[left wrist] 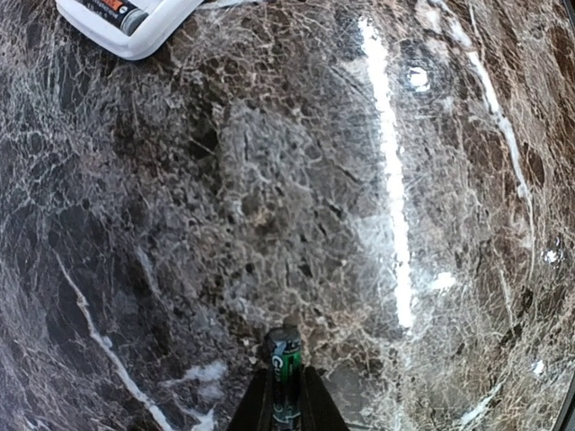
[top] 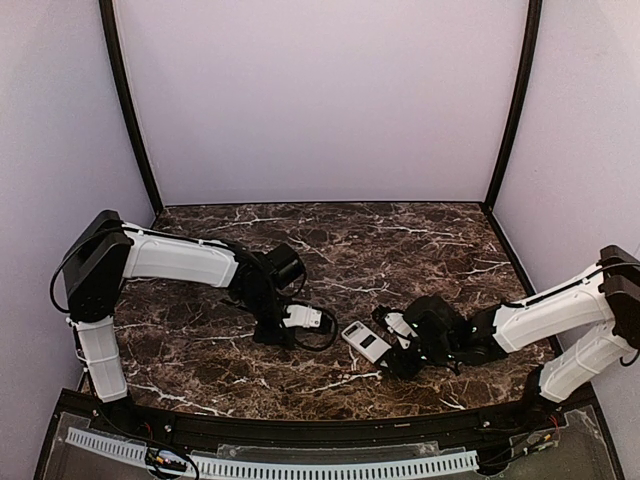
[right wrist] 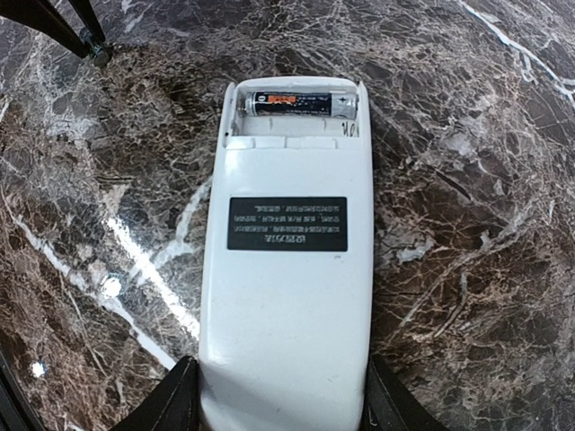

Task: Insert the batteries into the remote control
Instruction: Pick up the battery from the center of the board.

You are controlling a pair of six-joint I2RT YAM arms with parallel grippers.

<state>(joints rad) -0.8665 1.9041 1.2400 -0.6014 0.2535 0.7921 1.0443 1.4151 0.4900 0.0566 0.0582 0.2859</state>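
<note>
Marble top (top: 420,240), lilac walls (top: 320,90).
Top view: remote (top: 365,342) mid-table, back up, right gripper (top: 386,353) at its near end; left gripper (top: 316,322) near, apart.
Left wrist: fingers (left wrist: 256,406) clamped on battery (left wrist: 285,373), remote well ahead. You carry it level, approach low.
Right wrist: jaws pinch remote's sides; one cell (right wrist: 301,105) seated, free slot unclear. You brace remote, match polarity, press spring end first.
</note>
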